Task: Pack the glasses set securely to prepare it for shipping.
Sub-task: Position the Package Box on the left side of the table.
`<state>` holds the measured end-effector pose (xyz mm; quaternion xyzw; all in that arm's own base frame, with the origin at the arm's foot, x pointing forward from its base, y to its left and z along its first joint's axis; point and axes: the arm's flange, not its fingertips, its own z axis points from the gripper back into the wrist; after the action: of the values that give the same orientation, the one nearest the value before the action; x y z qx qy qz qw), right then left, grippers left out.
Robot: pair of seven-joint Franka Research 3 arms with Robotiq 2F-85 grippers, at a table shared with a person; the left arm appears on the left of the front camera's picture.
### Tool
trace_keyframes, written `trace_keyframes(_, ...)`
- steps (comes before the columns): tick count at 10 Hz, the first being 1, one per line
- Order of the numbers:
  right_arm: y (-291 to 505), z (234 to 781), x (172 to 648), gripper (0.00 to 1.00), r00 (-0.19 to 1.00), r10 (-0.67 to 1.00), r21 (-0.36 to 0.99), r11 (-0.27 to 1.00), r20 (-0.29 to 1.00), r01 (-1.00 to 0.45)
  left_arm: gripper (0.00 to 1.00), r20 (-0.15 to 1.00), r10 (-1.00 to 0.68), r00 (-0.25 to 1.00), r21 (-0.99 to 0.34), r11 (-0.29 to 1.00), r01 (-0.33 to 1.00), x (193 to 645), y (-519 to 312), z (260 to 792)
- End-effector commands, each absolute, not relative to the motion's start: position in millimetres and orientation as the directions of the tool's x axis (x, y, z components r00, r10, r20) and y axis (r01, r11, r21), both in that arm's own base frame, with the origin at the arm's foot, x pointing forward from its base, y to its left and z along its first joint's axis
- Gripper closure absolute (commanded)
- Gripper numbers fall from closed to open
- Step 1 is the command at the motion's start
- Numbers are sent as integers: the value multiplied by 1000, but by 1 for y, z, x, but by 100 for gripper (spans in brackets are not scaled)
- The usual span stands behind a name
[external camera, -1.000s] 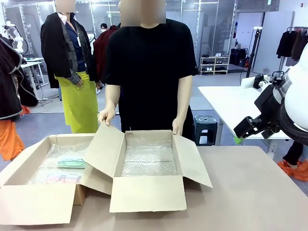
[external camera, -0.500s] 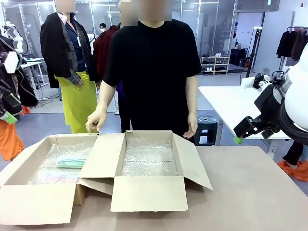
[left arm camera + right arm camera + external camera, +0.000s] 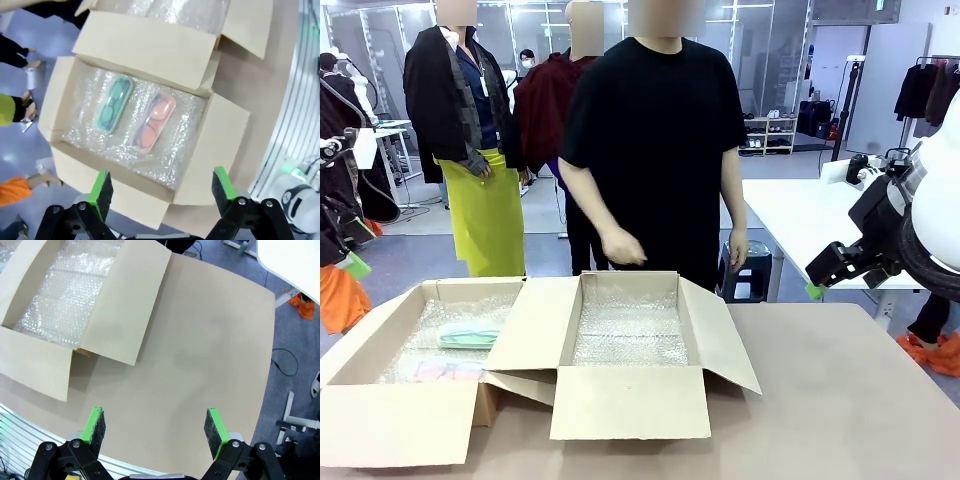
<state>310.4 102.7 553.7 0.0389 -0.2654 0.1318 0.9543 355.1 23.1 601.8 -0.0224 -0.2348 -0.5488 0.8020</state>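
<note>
The glasses set lies on bubble wrap inside the left cardboard box (image 3: 227, 145). It is a mint-green case (image 3: 114, 104) and a pink case (image 3: 152, 122), side by side, with glasses showing through their clear tops. In the front view the mint-green case (image 3: 470, 337) sits behind the pink case (image 3: 445, 372). My left gripper (image 3: 162, 192) hangs open high above this box and shows at the picture's left edge (image 3: 355, 262). My right gripper (image 3: 156, 432) is open above bare table, raised at the right side (image 3: 817, 288).
A second open cardboard box (image 3: 630, 330), lined with bubble wrap, stands in the middle; one of its flaps overlaps the left box. A person in black stands behind it, hands off the boxes. The right half of the brown table (image 3: 850, 400) is bare.
The person has let go of the middle box's flaps and pulled both hands back. The left flap has dropped flat toward the left box. My left gripper has come into the front view at the left edge.
</note>
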Motion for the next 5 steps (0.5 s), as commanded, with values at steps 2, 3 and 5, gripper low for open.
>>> trace_keyframes(2, 105, 554, 311, 0, 821, 228, 2, 963, 524, -269, 0, 384, -884, 267, 259, 380, 888, 356, 22, 607)
trace_keyframes(3, 105, 554, 311, 0, 821, 228, 2, 963, 524, -269, 0, 384, -884, 267, 259, 380, 888, 356, 22, 607)
trace_keyframes(5, 105, 554, 311, 0, 821, 228, 2, 963, 524, -269, 0, 384, -884, 267, 259, 380, 888, 356, 22, 607)
